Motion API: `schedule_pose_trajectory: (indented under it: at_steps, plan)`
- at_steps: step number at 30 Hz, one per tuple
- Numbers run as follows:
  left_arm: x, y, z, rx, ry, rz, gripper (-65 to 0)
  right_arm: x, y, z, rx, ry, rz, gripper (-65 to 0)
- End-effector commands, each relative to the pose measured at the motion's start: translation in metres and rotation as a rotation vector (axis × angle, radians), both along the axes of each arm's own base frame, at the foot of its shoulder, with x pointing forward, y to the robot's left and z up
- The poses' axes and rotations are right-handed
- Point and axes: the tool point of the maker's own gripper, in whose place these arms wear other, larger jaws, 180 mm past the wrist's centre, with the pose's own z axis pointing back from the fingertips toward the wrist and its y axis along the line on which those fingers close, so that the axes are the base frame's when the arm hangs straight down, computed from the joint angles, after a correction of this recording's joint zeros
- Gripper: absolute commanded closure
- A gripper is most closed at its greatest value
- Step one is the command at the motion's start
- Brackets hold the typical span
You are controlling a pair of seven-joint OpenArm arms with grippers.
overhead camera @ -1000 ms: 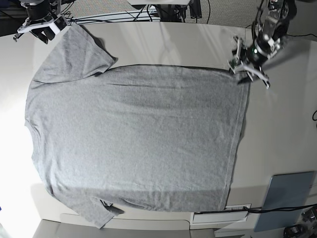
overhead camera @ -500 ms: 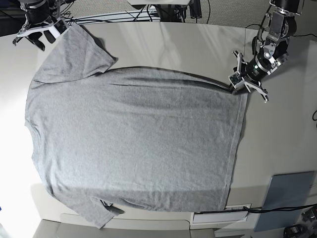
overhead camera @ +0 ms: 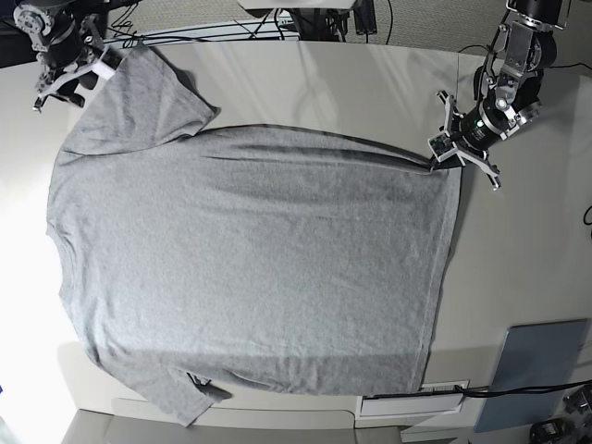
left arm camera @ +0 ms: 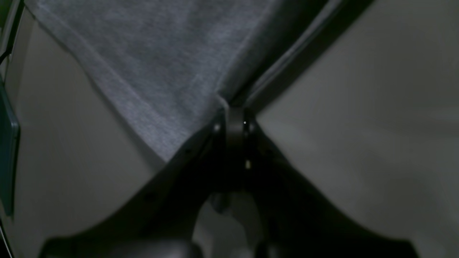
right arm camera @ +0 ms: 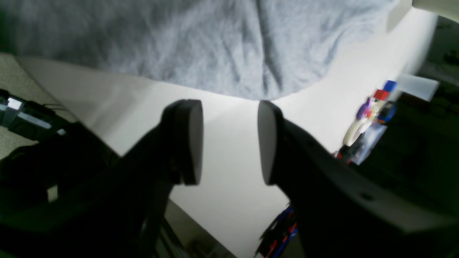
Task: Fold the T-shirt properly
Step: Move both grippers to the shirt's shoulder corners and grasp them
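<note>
The base view shows the shirt (overhead camera: 259, 250) spread across the table (overhead camera: 518, 240); the left wrist view adds the left gripper (left arm camera: 235, 118) pinching its edge, the right wrist view the right gripper (right arm camera: 229, 143) parted, empty.

The base view looks steeply down over the whole bench (overhead camera: 324, 83). Both wrist views sit close above it, looking down past their end effectors, each sharing grey cloth (overhead camera: 259, 240) with the base view.
</note>
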Motion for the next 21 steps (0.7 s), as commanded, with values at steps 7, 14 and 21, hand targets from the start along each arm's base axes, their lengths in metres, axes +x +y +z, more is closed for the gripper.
schedule_pose_trajectory:
  at_steps: [7,14,21]
  plan:
    - [-0.023,0.015,-0.021,0.090,0.116,-0.004,0.0,0.016,-0.004,-0.031,-0.083,0.041,0.062,-24.9]
    - [-0.022,0.015,-0.021,0.089,0.116,-0.003,0.0,0.016,0.007,-0.058,-0.121,0.101,0.094,-24.9]
    - [-0.023,0.015,-0.021,0.089,0.117,-0.003,0.0,0.036,0.024,-0.058,-0.059,0.061,0.098,-24.9]
